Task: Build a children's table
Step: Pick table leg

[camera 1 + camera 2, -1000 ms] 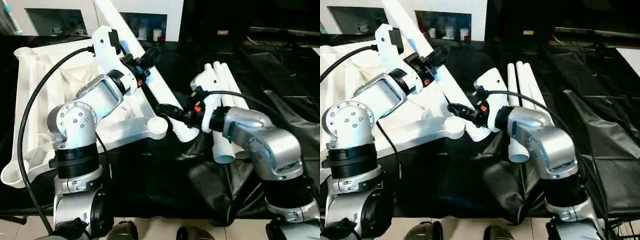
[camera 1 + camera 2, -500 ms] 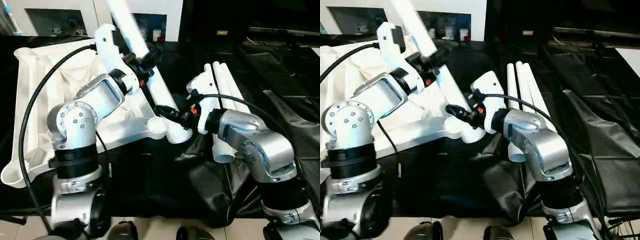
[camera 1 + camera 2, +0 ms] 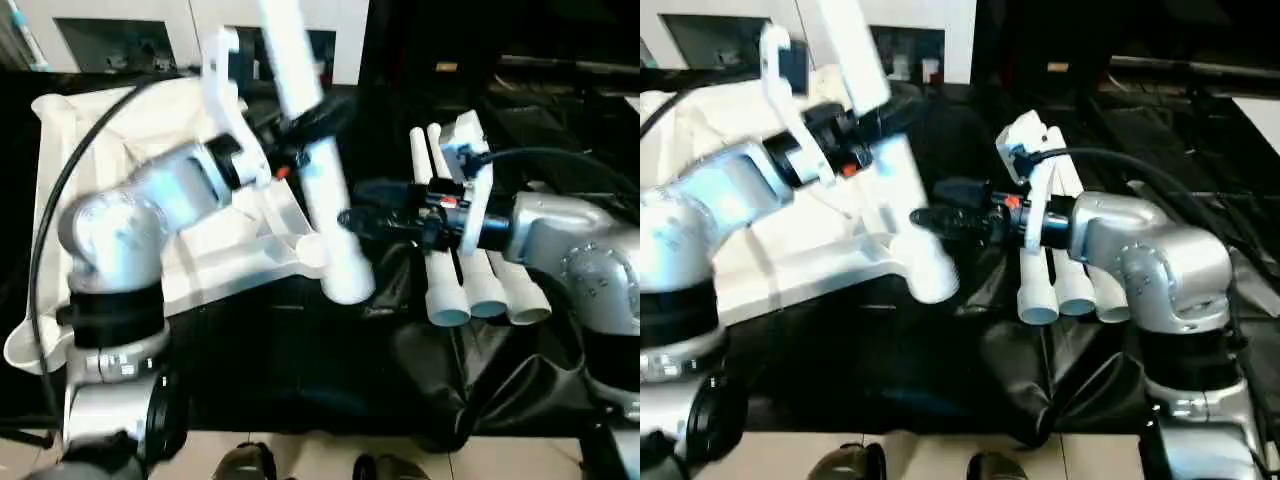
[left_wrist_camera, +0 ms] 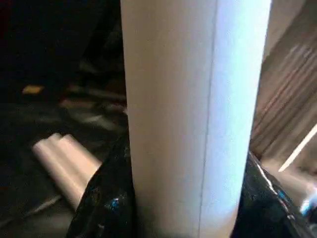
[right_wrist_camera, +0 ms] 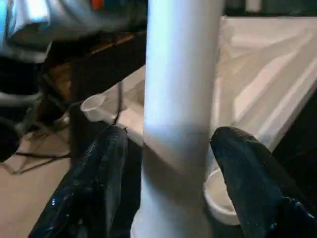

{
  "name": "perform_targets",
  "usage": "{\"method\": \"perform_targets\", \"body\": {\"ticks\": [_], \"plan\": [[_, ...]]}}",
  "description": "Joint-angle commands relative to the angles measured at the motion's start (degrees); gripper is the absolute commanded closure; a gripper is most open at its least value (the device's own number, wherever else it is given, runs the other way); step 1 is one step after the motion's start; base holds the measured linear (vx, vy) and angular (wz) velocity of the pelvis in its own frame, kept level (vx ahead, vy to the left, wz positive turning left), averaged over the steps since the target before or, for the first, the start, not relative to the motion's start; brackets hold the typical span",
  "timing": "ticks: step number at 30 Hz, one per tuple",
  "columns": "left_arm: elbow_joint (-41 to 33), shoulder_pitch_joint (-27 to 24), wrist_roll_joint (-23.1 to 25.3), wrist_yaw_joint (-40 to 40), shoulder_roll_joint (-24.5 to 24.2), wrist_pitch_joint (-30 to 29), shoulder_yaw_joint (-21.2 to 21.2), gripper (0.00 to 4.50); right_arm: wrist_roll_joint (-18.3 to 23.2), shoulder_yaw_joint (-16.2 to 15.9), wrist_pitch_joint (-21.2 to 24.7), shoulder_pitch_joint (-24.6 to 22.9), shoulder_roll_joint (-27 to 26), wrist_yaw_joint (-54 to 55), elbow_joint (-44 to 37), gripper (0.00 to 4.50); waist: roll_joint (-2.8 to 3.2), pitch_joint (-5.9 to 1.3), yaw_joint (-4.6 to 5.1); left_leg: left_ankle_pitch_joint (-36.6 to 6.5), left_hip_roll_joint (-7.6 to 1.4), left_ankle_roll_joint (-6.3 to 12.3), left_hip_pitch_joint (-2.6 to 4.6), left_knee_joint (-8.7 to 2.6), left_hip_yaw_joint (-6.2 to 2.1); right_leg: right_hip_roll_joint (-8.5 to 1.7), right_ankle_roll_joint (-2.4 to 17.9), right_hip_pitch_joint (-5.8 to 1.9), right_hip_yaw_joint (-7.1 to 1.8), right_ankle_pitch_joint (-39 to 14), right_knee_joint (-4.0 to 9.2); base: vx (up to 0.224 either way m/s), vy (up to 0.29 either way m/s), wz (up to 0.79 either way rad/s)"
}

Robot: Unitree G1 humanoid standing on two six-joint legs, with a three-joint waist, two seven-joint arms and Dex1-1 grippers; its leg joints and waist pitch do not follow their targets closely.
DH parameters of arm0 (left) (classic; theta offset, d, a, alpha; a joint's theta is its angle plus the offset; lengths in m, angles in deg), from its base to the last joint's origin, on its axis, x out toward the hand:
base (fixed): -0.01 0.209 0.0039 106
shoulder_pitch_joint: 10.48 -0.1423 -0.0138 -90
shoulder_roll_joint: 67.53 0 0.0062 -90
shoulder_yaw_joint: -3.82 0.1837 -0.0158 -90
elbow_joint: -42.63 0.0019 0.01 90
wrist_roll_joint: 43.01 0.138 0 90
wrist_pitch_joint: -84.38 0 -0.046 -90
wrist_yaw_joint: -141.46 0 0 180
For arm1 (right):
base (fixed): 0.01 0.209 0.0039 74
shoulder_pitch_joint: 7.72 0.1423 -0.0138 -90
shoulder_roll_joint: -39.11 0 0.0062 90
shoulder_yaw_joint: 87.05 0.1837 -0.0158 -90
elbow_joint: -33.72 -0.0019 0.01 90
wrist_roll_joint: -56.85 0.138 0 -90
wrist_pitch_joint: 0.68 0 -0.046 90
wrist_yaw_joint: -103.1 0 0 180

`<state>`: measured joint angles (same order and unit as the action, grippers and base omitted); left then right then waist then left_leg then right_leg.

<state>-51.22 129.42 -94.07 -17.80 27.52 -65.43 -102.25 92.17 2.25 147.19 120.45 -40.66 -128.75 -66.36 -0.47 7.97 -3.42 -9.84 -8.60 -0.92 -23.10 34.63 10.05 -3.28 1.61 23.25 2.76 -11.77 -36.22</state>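
Misalignment is the main risk here. One leg (image 3: 318, 190) is held steeply tilted by the left gripper (image 3: 300, 135), whose fingers are closed around its shaft, while its flared lower end hangs just beside the near corner socket (image 3: 312, 252) of the tabletop (image 3: 130, 150), which lies underside-up on the black-covered bench. If the end is pushed down while offset from the socket, it may be jammed against the rim or the tabletop may be shoved across the sheet. The right gripper (image 3: 365, 218) is set with its fingers either side of the lower shaft; in the right wrist view a gap is seen on both sides, so the jaws are judged open rather than clamped. With that support loose, the leg may swing under the left grip alone.

The three spare legs (image 3: 470, 280) lying together on the sheet are shown only in part by the head views. The clearance between fingers (image 5: 99, 178) and shaft is shown by the right wrist view, and the left grip's snugness by the left wrist view.
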Motion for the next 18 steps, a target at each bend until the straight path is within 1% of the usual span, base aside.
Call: {"method": "perform_targets", "body": {"ticks": [1,2,3,4,10,11,13,17,18], "plan": [[1.1,0.6,-1.2,1.0,-0.4,0.0,-0.5,2.74,0.6,-1.6,0.7,0.8,0.9,-0.9,-0.5,1.51,-0.57,-5.04,-0.28,-0.5,-3.76,5.35,1.30,-2.96,-1.49,-5.07,15.6,-3.75,-3.05,-0.3,3.56,0.000,0.000,0.00],[1.2,0.6,-0.9,2.2,-0.8,0.2,0.3,2.74,0.6,-2.1,0.8,0.9,0.9,-0.8,-0.6,1.51,-0.69,-5.09,-0.28,-0.1,-3.78,5.46,1.36,-2.97,-1.48,-5.06,15.2,-3.72,-3.05,-0.5,3.60,0.000,0.000,0.00],[1.3,0.6,-0.5,3.7,-1.4,0.5,1.3,2.74,0.7,-2.8,1.0,1.2,0.8,-0.8,-0.5,1.51,-0.57,-5.11,-0.27,0.2,-3.80,5.56,1.39,-2.97,-1.46,-5.05,14.9,-3.61,-3.07,-0.5,3.56,0.000,0.000,0.00],[1.3,0.6,-0.5,3.9,-1.4,0.5,1.4,2.74,0.7,-2.8,1.0,1.3,0.8,-0.8,-0.5,1.51,-0.55,-5.09,-0.27,0.4,-3.78,5.63,1.41,-2.97,-1.47,-5.02,14.8,-3.55,-3.05,-0.4,3.54,0.000,0.000,0.00],[0.8,0.8,-1.2,6.1,-2.6,-0.7,2.9,2.74,0.6,-3.5,2.1,2.3,0.3,-0.4,0.4,1.51,-0.45,-5.04,-0.32,0.0,-3.93,5.10,1.43,-3.08,-1.48,-5.14,15.2,-3.57,-3.08,-0.3,3.48,0.000,0.000,0.00],[0.8,0.9,-1.2,6.2,-2.7,-0.7,3.0,2.74,0.6,-3.6,2.2,2.4,0.3,-0.4,0.5,1.51,-0.36,-5.03,-0.33,-0.3,-3.95,4.88,1.47,-3.10,-1.47,-5.10,15.2,-3.52,-3.09,-0.5,3.52,0.000,0.000,0.00],[0.9,1.0,-1.8,6.7,-2.8,-0.9,3.1,2.74,0.9,-3.6,2.3,2.6,0.4,-0.5,0.8,1.51,-0.39,-5.01,-0.34,-0.6,-3.98,4.55,1.52,-3.13,-1.44,-5.14,15.3,-3.52,-3.11,-0.9,3.59,0.000,0.000,0.00],[1.3,1.2,-0.8,9.2,-3.9,0.1,4.6,2.74,1.1,-4.2,2.7,2.5,1.4,-0.8,0.8,1.51,-0.38,-5.09,-0.33,-0.1,-3.95,4.48,1.47,-3.15,-1.47,-5.09,15.1,-3.60,-3.10,0.2,3.41,0.000,0.000,0.00],[1.3,1.2,-0.6,9.7,-4.1,0.3,4.9,2.74,1.1,-4.5,2.8,2.4,1.7,-1.0,0.7,1.51,-0.47,-5.07,-0.31,-0.1,-3.96,4.49,1.45,-3.17,-1.45,-5.11,15.1,-3.63,-3.11,0.4,3.41,0.000,0.000,0.00]]}}
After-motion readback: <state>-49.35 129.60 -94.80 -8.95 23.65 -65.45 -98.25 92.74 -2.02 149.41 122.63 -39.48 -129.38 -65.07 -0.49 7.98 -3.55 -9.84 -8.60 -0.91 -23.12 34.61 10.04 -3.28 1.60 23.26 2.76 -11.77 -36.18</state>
